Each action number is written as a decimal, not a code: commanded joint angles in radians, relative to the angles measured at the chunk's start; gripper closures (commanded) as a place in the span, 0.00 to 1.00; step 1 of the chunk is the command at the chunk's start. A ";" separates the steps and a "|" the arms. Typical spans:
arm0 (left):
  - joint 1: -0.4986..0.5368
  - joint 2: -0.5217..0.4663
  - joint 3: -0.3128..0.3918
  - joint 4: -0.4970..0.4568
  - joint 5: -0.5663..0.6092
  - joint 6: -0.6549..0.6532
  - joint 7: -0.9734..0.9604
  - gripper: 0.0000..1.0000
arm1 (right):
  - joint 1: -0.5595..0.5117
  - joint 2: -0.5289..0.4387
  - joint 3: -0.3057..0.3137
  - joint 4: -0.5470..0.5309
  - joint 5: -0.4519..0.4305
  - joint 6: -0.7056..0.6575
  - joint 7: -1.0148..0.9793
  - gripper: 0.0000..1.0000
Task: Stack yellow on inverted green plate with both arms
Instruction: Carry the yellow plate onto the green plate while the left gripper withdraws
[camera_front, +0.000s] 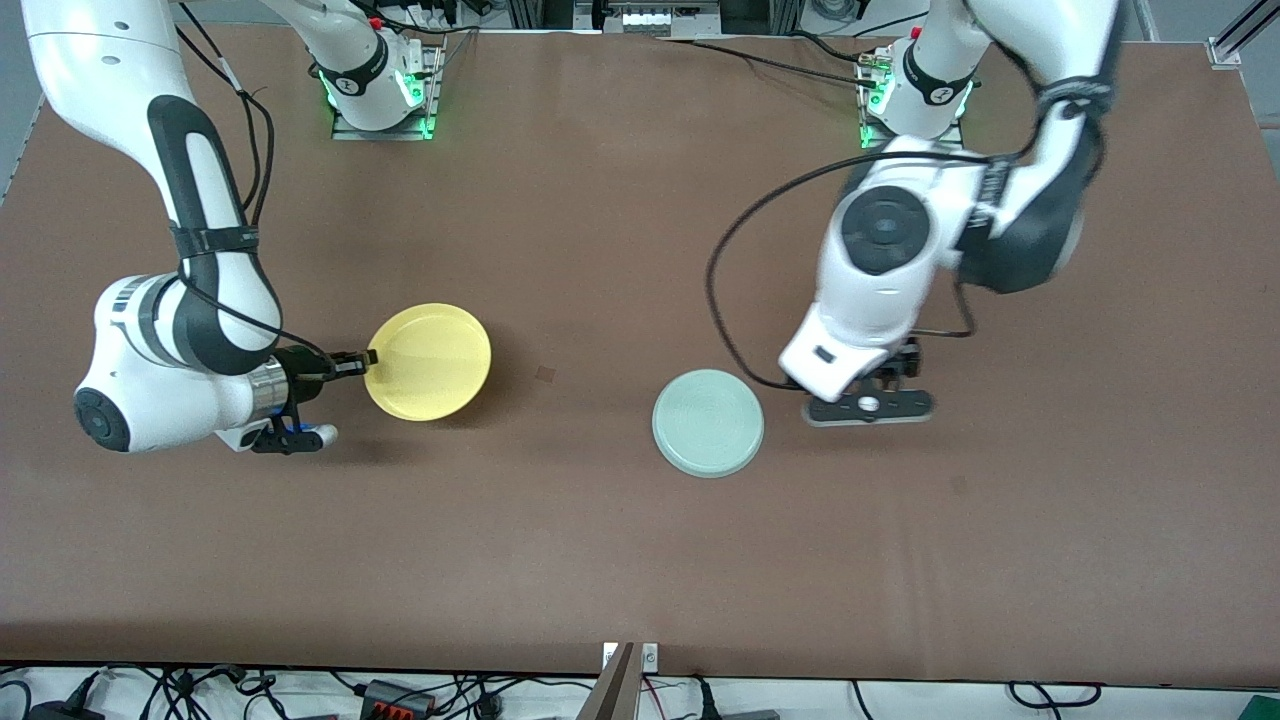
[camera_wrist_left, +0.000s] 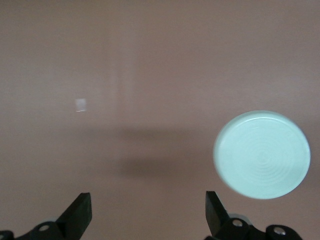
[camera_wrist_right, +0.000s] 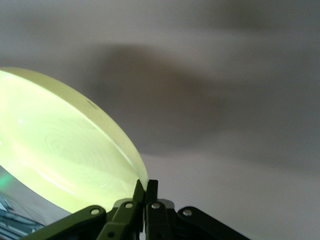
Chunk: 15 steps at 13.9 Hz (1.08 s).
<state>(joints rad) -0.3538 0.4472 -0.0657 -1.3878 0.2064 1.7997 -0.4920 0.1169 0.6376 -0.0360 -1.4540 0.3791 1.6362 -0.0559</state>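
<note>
Two plates, one on the brown counter (camera_front: 600, 560) and one held above it, well apart from each other.

Yellow plate (camera_front: 428, 361) is toward the right arm's end. Right tool (camera_front: 368, 360) comes in sideways, fingers clamped together on the plate's rim at the edge facing that arm. In the right wrist view the yellow plate (camera_wrist_right: 65, 150) is tilted, with a dark shadow on the counter under it, so it looks lifted off the surface. Its hollow side faces up toward the front camera.

Green plate (camera_front: 708, 422) lies flat on the counter toward the left arm's end, upside down: concentric rings of its underside show in the left wrist view (camera_wrist_left: 262, 154). Nothing touches it, nothing is on it.

Left tool (camera_front: 868, 404) hangs over bare counter just beside the green plate, on the side toward the left arm's end, pointing down. Its fingers (camera_wrist_left: 79, 210) stand wide apart and hold nothing; only counter shows between them. Left arm is blurred in the front view.

Small pale mark (camera_front: 545, 374) on the counter between the two plates; cannot tell what it is.

Yellow is not yet on green.
</note>
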 joint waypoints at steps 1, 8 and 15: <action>0.077 -0.096 -0.014 -0.025 -0.028 -0.107 0.087 0.00 | 0.091 0.010 -0.004 0.020 0.041 0.056 0.149 1.00; 0.286 -0.243 -0.035 -0.049 -0.229 -0.322 0.269 0.00 | 0.348 0.085 -0.002 0.061 0.196 0.321 0.534 1.00; 0.386 -0.507 -0.008 -0.342 -0.285 -0.171 0.564 0.00 | 0.478 0.249 -0.002 0.219 0.251 0.471 0.787 1.00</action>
<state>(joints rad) 0.0372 0.0343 -0.0797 -1.6199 -0.0746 1.5454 0.0439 0.5736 0.8299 -0.0276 -1.3144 0.6062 2.1000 0.6757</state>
